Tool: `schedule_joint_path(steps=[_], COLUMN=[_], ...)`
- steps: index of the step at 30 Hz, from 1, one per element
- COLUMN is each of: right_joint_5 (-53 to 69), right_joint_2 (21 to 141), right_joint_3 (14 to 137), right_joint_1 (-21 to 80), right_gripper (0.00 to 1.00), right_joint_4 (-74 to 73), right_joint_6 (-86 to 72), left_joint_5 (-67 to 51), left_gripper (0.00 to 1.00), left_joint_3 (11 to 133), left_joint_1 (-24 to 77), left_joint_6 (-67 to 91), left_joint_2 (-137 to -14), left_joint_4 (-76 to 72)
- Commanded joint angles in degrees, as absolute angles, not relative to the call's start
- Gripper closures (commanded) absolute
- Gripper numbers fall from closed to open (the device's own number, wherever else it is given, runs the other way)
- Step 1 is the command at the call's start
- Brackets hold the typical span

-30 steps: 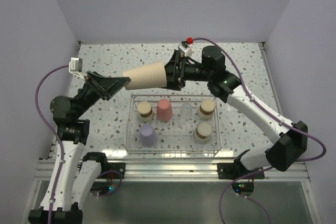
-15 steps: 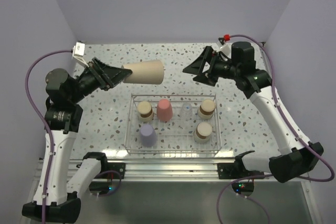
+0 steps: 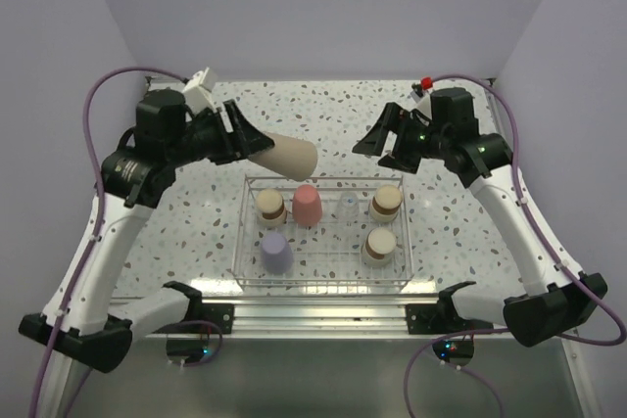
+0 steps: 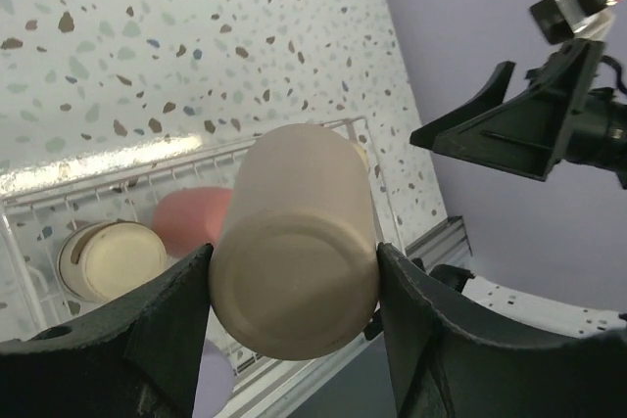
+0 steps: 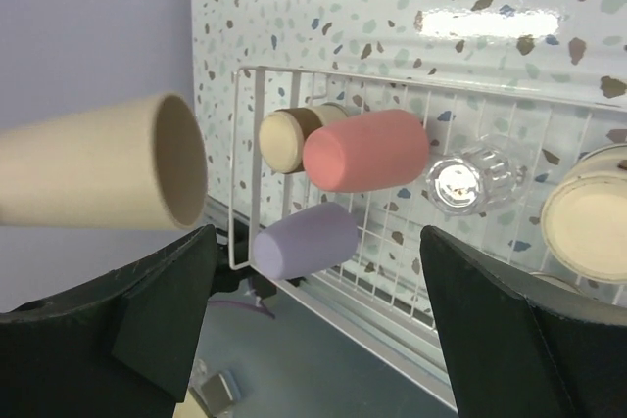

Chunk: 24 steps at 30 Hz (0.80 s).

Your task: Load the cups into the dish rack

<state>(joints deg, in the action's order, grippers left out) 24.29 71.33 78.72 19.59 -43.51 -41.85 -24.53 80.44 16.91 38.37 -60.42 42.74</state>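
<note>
Left gripper [image 3: 253,141] clamps the beige cup [image 3: 289,154] by its base, sideways in the air, mouth pointing right, near the dish rack's [image 3: 242,242] back-left corner. Left arm is high, elbow bent. Right gripper [image 3: 378,140] is spread wide and empty, facing the cup. Other cups [image 3: 307,205] sit in the rack.

A beige cup [image 3: 284,154], a red-pink cup [image 3: 307,205], a lavender cup [image 3: 275,252]; the table [image 3: 294,105] is white with dark speckles.
</note>
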Motion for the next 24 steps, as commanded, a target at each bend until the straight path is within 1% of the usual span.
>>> schedule_joint_path(steps=[1, 3, 4, 6, 7, 9, 10, 13, 18, 24], right_joint_5=[20.5, 19.5, 19.1, 17.8, 17.2, 15.6, 15.0, 12.9, 11.4, 11.5], right_joint_2=[70.9, 71.2, 71.4, 71.3, 71.0, 70.5, 70.4, 70.0, 69.5, 69.8], right_joint_3=[81.5, 82.3, 83.0, 83.7, 84.0, 84.0, 83.9, 83.9, 84.0, 83.4], right_joint_1=[19.7, 19.8, 19.8, 19.7, 19.7, 19.7, 19.7, 19.8, 19.7, 19.7], right_gripper=[0.12, 0.13, 0.13, 0.13, 0.13, 0.13, 0.13, 0.13, 0.13, 0.13], right_joint_4=[-46.1, -47.5, -48.0, -49.1, -49.4, -50.2, -50.5, -51.9, -53.1, -53.0], right_joint_6=[-38.6, -37.8, -37.4, -36.5, -36.0, -35.3, -34.7, -33.6, -32.5, -32.1], left_joint_5=[-9.0, -2.5, -0.6, 3.9, 4.8, 6.5, 6.9, 8.3, 9.6, 13.5], left_gripper=[1.00, 1.00, 1.00, 1.00, 1.00, 1.00, 1.00, 1.00, 1.00, 1.00], left_joint_3=[88.1, 93.4, 95.0, 97.7, 97.9, 97.0, 96.5, 93.3, 89.2, 89.4], left_joint_1=[27.3, 32.0, 36.3, 39.8, 43.0, 46.5, 50.1, 56.1, 60.4, 64.8], left_joint_6=[36.0, 36.1, 36.1, 36.0, 36.0, 36.6, 36.9, 38.8, 41.1, 41.6], left_joint_2=[-67.0, -70.6, -71.8, -74.3, -74.9, -76.0, -76.2, -75.9, -75.7, -79.2], left_joint_4=[51.9, 53.7, 55.6, 57.5, 58.8, 59.2, 58.7, 56.6, 55.1, 56.8])
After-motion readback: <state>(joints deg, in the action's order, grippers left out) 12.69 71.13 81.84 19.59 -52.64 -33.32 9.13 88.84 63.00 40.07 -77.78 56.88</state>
